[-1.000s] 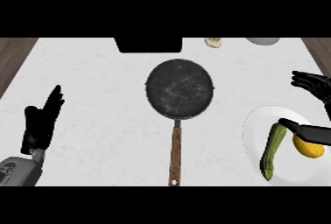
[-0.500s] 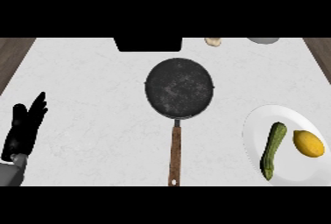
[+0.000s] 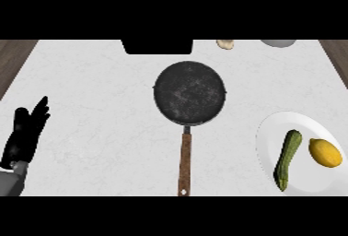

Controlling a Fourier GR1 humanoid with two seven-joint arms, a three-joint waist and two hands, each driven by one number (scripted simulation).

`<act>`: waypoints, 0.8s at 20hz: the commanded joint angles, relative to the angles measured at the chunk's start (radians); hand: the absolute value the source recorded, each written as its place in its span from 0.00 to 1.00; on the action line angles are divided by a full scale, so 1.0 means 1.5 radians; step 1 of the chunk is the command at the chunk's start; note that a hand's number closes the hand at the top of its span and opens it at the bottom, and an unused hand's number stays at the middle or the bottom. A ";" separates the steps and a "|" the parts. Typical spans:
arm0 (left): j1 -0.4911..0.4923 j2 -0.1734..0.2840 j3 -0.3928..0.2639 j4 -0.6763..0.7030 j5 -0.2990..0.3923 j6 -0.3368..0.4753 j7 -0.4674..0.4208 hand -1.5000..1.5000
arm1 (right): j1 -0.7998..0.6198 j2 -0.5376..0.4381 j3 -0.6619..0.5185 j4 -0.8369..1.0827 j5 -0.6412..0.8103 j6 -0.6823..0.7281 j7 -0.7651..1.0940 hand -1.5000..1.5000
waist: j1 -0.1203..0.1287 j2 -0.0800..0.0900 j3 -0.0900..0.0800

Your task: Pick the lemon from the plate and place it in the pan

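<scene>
Currently the left hand (image 3: 26,133) rests open, fingers straight up. Far to its right, beyond the pan (image 3: 189,92), the lemon (image 3: 325,152) lies on its plate (image 3: 272,130), unpicked; the right hand is unseen.

- Your left hand (image 3: 27,133) shows at the view's left edge, low down, black against the pale surface.
- Its fingers (image 3: 41,108) are straight and held together, pointing up and tilting a touch to the right.
- The hand is resting there, touching nothing and holding nothing.
- Below it you've got a short stretch of the grey left forearm (image 3: 10,183), coming in from the lower left corner.
- The wrist runs nearly in line with the forearm, with no sharp bend showing.
- Your right hand and right forearm are out of view.
</scene>
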 commanded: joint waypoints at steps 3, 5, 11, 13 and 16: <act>-0.006 0.010 0.018 0.011 0.008 -0.023 0.003 0.50 | -0.025 -0.106 0.057 -0.067 0.136 -0.008 0.086 0.00 | 0.005 0.001 -0.001; 0.003 -0.002 0.006 -0.020 -0.004 -0.007 0.014 0.50 | -0.019 -0.081 0.099 -0.118 0.180 -0.039 0.132 0.00 | 0.006 -0.001 -0.001; 0.009 0.013 0.027 -0.012 -0.010 -0.032 0.017 0.50 | -0.023 -0.075 0.163 -0.174 0.293 -0.044 0.201 0.00 | 0.000 0.000 0.000; 0.017 -0.005 0.024 -0.028 -0.016 -0.021 0.016 0.50 | -0.037 -0.059 0.198 -0.198 0.327 -0.040 0.246 0.00 | 0.003 0.000 0.000; 0.027 -0.011 0.022 -0.074 -0.034 -0.002 0.057 0.50 | -0.042 -0.040 0.216 -0.192 0.356 -0.011 0.266 0.00 | 0.004 -0.001 0.001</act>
